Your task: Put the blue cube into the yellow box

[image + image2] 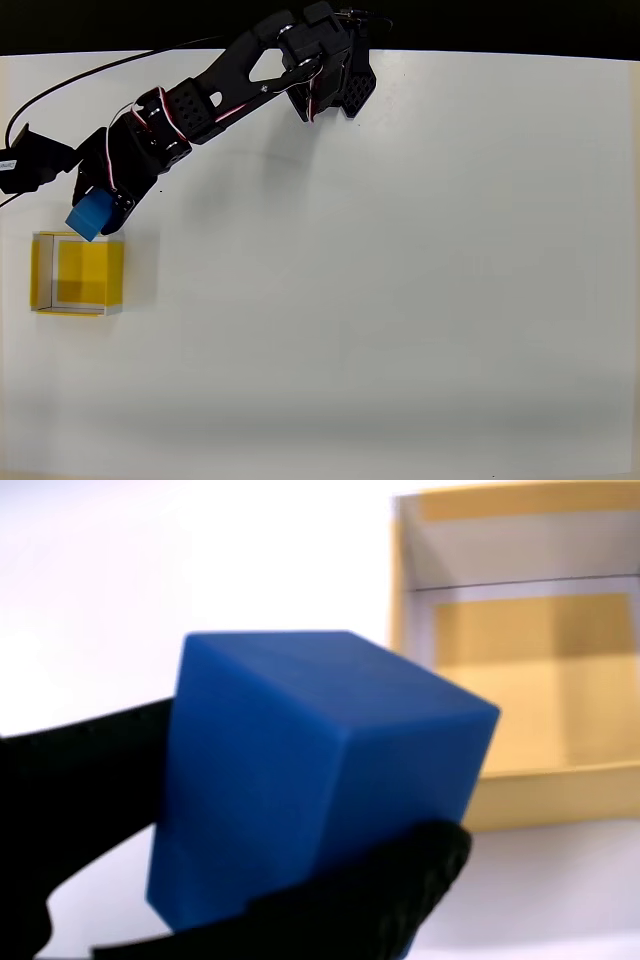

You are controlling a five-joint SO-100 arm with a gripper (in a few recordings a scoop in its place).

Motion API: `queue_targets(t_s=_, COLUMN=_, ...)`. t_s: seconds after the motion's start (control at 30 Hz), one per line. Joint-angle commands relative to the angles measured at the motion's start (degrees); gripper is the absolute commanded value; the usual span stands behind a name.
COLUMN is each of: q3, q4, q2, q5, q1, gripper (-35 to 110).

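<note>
Setting: robotics test bench, lab-type. Evidence: plain white bench [400, 300], bare of household items; black arm [210, 100] with exposed servo wiring; black cable [90, 72] trailing off bench edge; dark backdrop beyond.

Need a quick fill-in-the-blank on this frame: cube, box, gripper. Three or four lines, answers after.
1. The gripper is shut on the ____ cube.
2. The cube is held between two ____ fingers.
3. In the overhead view the yellow box sits near the table's ____ edge.
4. The cube is not yet ____ the box.

Answers: blue; black; left; inside
</note>
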Motion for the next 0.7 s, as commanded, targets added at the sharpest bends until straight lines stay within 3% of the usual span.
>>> queue_targets(t_s=0.0, q3=-16.8, q4=-1.6, q2=-2.3, q5=-0.1, q1=1.7, gripper=18)
queue_targets(t_s=0.43, q3=-38.4, q4=-9.6, q2=-20.7, q5=3.6, q1=-2.9, gripper=18)
queue_targets(t_s=0.67, q3=-42.0, q4=-13.6, q2=-27.2, q5=4.7, q1=-5.9, gripper=18)
